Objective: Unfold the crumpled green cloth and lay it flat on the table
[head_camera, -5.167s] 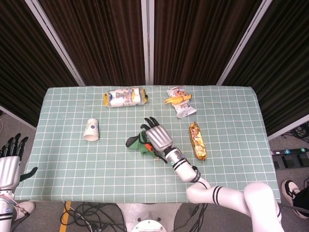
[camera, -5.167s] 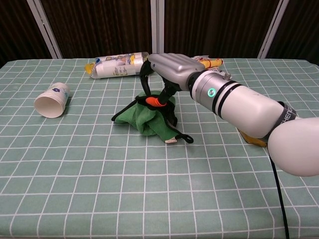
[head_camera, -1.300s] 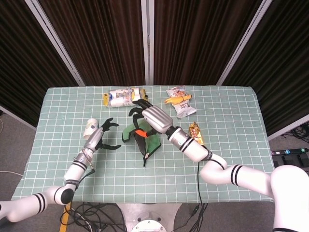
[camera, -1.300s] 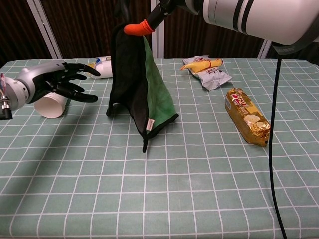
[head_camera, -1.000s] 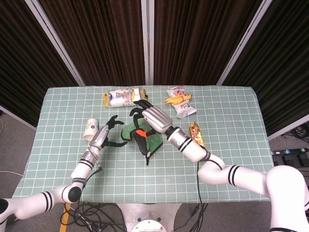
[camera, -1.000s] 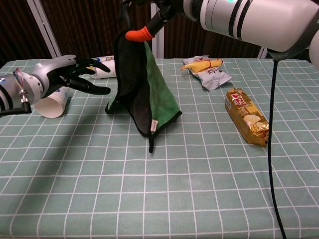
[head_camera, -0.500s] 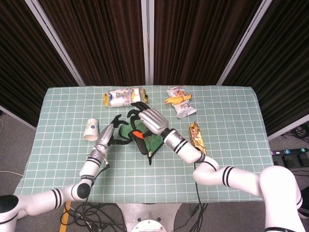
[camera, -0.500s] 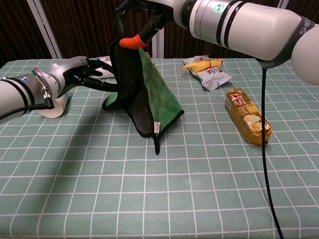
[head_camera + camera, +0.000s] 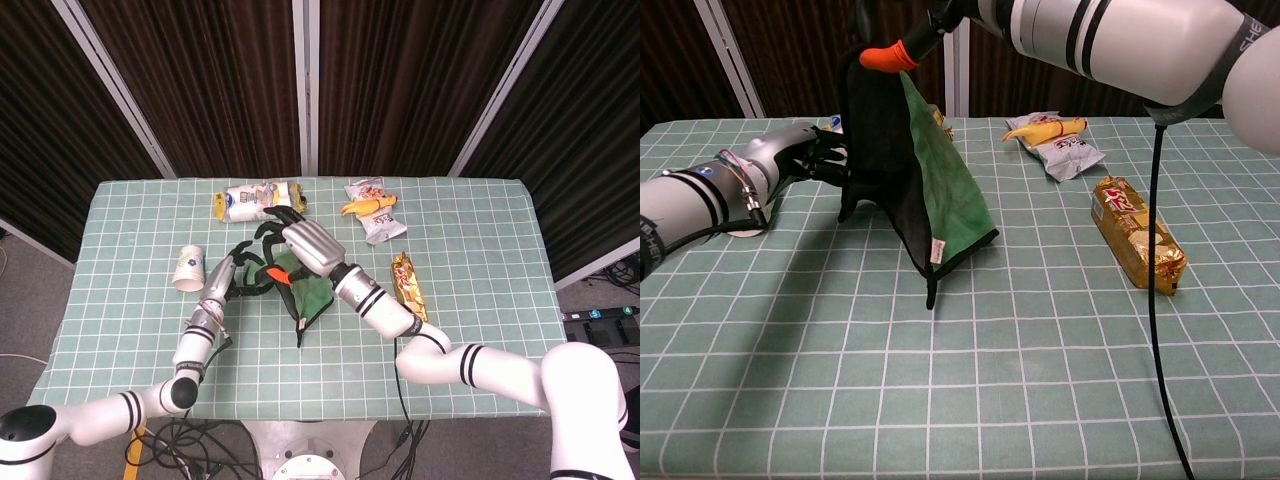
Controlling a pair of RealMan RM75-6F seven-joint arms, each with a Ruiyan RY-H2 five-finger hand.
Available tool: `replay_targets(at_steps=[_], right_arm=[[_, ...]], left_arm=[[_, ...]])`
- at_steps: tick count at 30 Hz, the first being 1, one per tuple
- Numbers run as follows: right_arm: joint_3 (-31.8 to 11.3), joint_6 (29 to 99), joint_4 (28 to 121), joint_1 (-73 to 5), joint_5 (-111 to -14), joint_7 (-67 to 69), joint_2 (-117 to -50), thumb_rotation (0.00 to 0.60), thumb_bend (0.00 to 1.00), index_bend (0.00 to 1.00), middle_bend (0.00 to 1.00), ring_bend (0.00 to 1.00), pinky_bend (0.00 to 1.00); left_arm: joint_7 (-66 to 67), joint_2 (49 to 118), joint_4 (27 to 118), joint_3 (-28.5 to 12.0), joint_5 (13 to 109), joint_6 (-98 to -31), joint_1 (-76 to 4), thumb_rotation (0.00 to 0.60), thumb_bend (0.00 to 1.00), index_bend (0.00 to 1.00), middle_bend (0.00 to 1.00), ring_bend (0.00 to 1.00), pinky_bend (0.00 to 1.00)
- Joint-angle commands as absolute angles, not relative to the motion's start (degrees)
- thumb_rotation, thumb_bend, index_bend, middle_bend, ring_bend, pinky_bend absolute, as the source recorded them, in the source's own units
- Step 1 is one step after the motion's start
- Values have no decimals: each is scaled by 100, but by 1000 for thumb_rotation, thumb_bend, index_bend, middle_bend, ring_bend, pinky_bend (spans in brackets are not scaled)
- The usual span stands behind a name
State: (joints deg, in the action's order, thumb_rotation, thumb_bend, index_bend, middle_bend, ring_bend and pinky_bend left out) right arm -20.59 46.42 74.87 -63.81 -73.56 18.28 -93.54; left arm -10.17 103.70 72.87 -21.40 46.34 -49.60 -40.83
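The green cloth (image 9: pixel 945 195), black on its back side, hangs upright from my right hand (image 9: pixel 945 15), which pinches its top at the upper edge of the chest view. Only the cloth's lower corners reach the table (image 9: pixel 1040 380). In the head view my right hand (image 9: pixel 303 243) is over the cloth (image 9: pixel 315 292) near the table's middle. My left hand (image 9: pixel 818 150) reaches in from the left, and its spread fingers touch the cloth's black left edge. The head view shows this left hand (image 9: pixel 238 268) with fingers apart beside the cloth.
A paper cup (image 9: pixel 188 268) lies left of my left hand. A white and yellow packet (image 9: pixel 258 200) lies at the back. Snack bags (image 9: pixel 1055 138) sit at the back right, and a golden wrapped bar (image 9: pixel 1140 245) lies right of the cloth.
My right hand has lifted the cloth off the table and shifted it slightly left. My left hand came in from the table's left side to the cloth's left edge.
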Motion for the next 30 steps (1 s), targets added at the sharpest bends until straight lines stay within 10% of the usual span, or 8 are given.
replay_targets(at_steps=[1, 30], right_arm=[[-2138, 4653, 7553, -6422, -7329, 1807, -9304, 600, 531, 678, 284, 40, 0], [-2136, 4834, 8073, -6056, -7160, 2031, -8771, 600, 534, 678, 286, 41, 0]], left_arm=[[-1069, 10392, 7289, -2133, 4684, -4961, -4047, 485, 155, 407, 100, 62, 183], [-1809, 10171, 7318, -2071, 5590, -5180, -3542, 600, 520, 678, 350, 131, 184]])
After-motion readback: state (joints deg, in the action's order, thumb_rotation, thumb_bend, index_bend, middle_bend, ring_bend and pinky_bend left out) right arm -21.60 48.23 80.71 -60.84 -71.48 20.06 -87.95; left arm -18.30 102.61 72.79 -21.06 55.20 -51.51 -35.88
